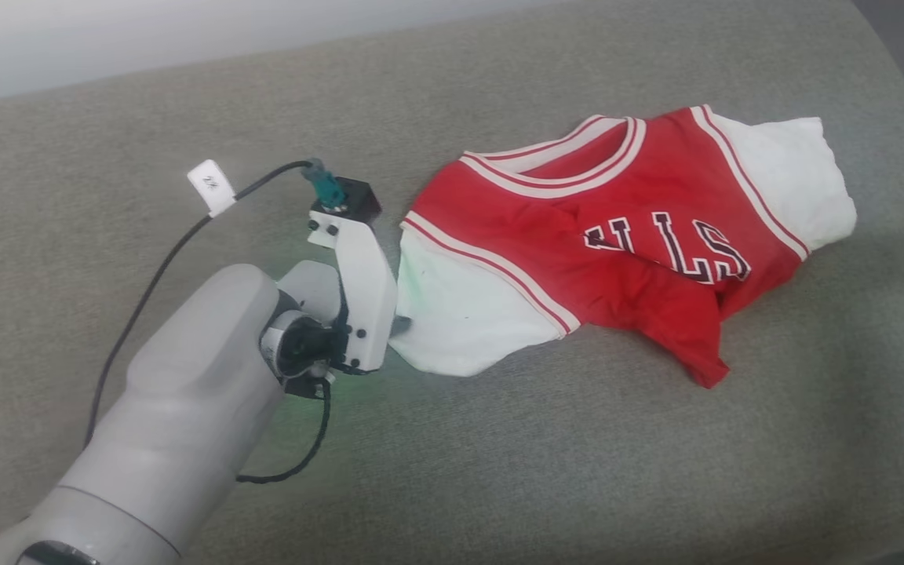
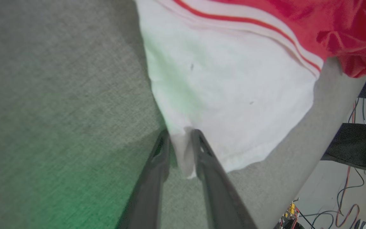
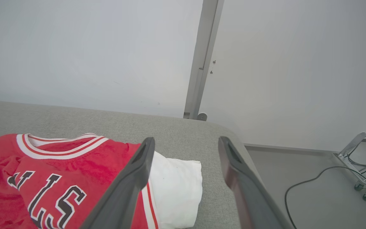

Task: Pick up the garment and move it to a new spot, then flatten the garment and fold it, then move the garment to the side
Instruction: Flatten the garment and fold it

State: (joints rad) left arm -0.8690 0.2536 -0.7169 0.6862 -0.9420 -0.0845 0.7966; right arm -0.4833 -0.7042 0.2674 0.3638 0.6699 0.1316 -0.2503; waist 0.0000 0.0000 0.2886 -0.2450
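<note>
1. The garment (image 1: pixel 625 235) lies rumpled on the right half of the grey fabric-covered desk (image 1: pixel 499 471), not yet lifted.
2. The left end effector (image 2: pixel 180 135) sits low on the desk, pinching a fold of the white sleeve's hem; the pick-up looks barely begun.
3. The right end effector (image 3: pixel 185 141) hangs spread and empty near the desk's right edge.
4. Moving, flattening, folding and setting aside all appear left to do.
</note>
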